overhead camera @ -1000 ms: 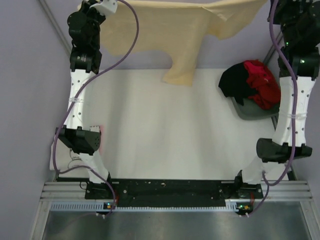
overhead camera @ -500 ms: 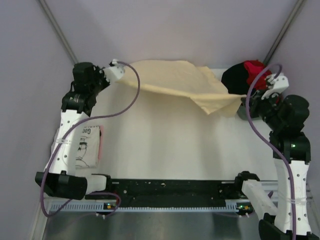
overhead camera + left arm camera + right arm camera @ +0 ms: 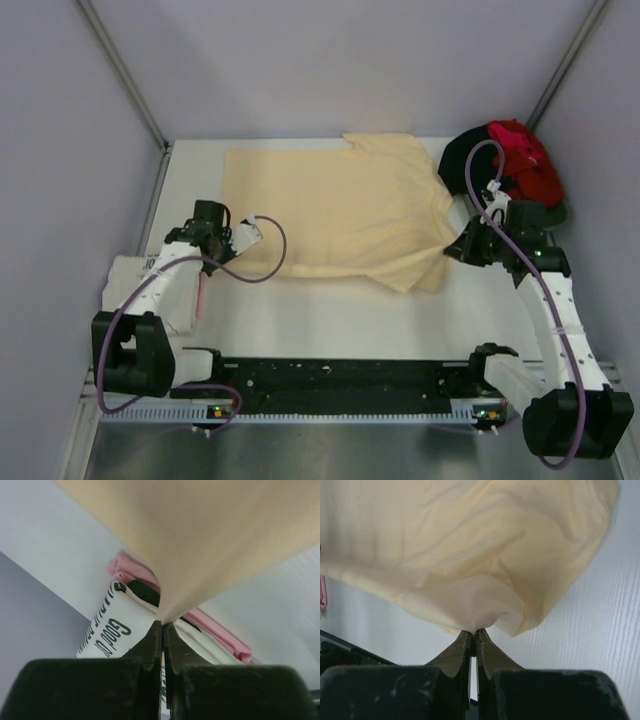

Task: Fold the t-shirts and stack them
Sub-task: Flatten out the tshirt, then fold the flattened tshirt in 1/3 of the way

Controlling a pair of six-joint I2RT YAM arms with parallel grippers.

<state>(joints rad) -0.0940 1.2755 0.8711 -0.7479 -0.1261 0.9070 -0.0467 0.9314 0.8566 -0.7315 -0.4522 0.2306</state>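
The pale yellow t-shirt lies spread flat across the middle of the table, its near right part bunched in folds. My left gripper is shut on its near left corner, low over the table. My right gripper is shut on its near right edge, where the cloth puckers at the jaws. A folded white t-shirt with dark lettering lies at the left under my left arm and also shows in the left wrist view. The black t-shirt and the red t-shirt lie crumpled at the back right.
A pink folded layer lies under the white t-shirt, its edge showing in the top view. The black and red pile rests on a grey holder. Purple walls close in the left, back and right sides.
Both arms have come down and toward the near side, bringing the yellow t-shirt from hanging in the air to lying spread on the table. Both grippers still hold it.
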